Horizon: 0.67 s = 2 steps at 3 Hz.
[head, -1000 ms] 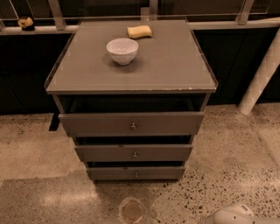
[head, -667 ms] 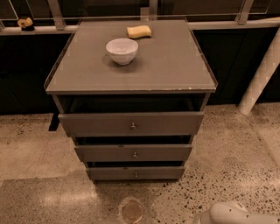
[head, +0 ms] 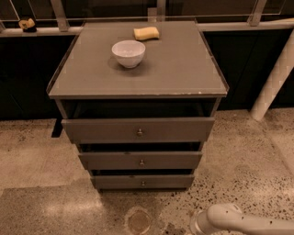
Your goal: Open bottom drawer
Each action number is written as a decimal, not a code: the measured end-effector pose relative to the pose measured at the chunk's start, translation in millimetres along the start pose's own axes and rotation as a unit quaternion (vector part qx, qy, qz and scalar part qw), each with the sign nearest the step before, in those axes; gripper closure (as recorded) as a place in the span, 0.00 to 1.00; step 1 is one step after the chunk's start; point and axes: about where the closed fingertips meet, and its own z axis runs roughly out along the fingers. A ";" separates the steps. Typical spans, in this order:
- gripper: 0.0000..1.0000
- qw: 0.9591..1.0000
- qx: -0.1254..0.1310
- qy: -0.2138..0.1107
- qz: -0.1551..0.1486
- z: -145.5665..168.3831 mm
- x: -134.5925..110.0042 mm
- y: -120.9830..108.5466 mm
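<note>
The bottom drawer (head: 143,182) is the lowest front of the cabinet (head: 138,82), at lower centre of the frame, while the tool (head: 204,225) is at lower right, apart from it, and I cannot tell how far it is open.

This looks like an office or lab building rather than a home, though which of the two cannot be told. It has a speckled polished-stone floor (head: 36,156), a railing of grey metal posts (head: 59,13) and a white round column (head: 275,87). A lone grey-brown wooden three-drawer cabinet (head: 174,69) stands on it. The robot's white gripper (head: 198,226) sits low at the bottom right edge.
</note>
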 end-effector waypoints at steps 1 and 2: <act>0.00 0.997 0.039 0.005 -0.064 -4.4 -10.9 7.2; 0.00 0.992 0.087 -0.021 -0.092 -13.4 -38.4 -13.6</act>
